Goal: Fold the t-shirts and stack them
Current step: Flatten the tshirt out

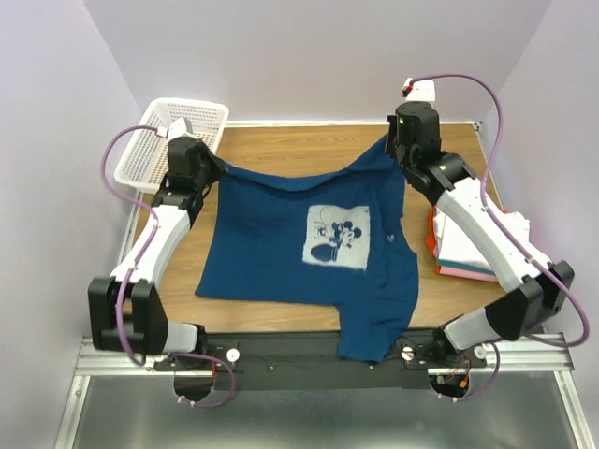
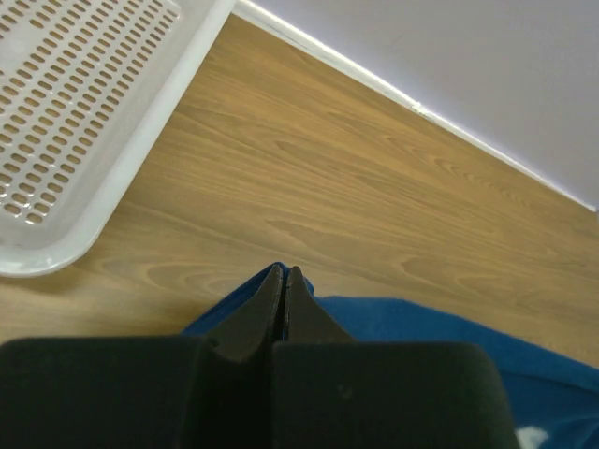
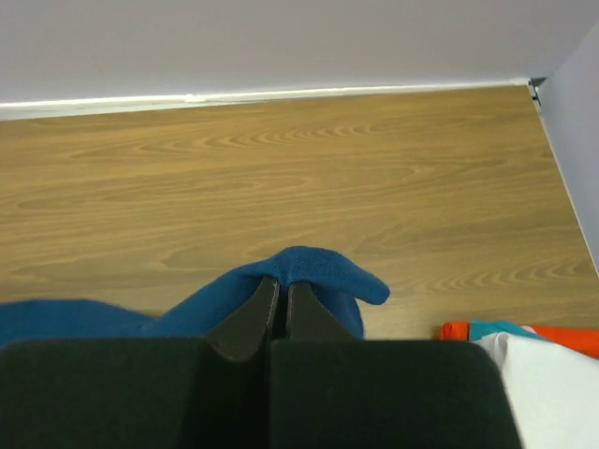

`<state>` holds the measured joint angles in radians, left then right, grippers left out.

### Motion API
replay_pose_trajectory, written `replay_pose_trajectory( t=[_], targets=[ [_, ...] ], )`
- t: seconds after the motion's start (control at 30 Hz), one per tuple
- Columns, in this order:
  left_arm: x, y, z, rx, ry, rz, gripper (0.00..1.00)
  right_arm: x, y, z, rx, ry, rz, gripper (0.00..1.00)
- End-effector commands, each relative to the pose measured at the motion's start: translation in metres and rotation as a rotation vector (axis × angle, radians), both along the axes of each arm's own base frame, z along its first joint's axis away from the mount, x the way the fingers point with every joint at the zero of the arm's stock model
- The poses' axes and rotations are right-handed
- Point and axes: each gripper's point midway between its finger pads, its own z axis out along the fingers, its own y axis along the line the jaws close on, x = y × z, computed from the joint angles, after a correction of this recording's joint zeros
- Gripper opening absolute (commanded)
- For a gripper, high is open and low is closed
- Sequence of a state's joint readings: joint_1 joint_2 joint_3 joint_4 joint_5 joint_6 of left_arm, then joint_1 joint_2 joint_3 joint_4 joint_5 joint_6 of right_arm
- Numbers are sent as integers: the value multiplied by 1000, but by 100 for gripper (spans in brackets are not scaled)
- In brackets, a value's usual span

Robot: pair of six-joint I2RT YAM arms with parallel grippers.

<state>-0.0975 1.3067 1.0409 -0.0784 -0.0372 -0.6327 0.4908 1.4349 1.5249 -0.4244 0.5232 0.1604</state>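
On overhead view alone: Mickey print (image 1: pixel 337 236); wrist views: left tool (image 2: pixel 284 277), right tool (image 3: pixel 284 286) clamped on tee (image 3: pixel 329 267).

White mesh basket (image 1: pixel 138 152) at wooden table's (image 1: pixel 299 148) far-left corner.

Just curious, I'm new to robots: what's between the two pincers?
In the top view, the blue Mickey Mouse t-shirt spans from the left pincer to the right pincer, each shut on its edge.

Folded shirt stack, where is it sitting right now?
In the top view the folded shirt stack lies at the table's right side, partly under the right arm, just right of the blue tee.
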Motion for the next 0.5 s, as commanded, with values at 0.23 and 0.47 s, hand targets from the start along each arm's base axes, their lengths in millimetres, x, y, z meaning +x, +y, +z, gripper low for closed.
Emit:
replay_pose_trajectory(
  t=[0.23, 0.47],
  targets=[
    [87, -9, -26, 6, -19, -29, 0, 82, -22, -55, 60, 56, -93, 1],
    [122, -19, -53, -11, 31, -62, 0, 117, -29, -86, 39, 105, -115, 1]
  ],
)
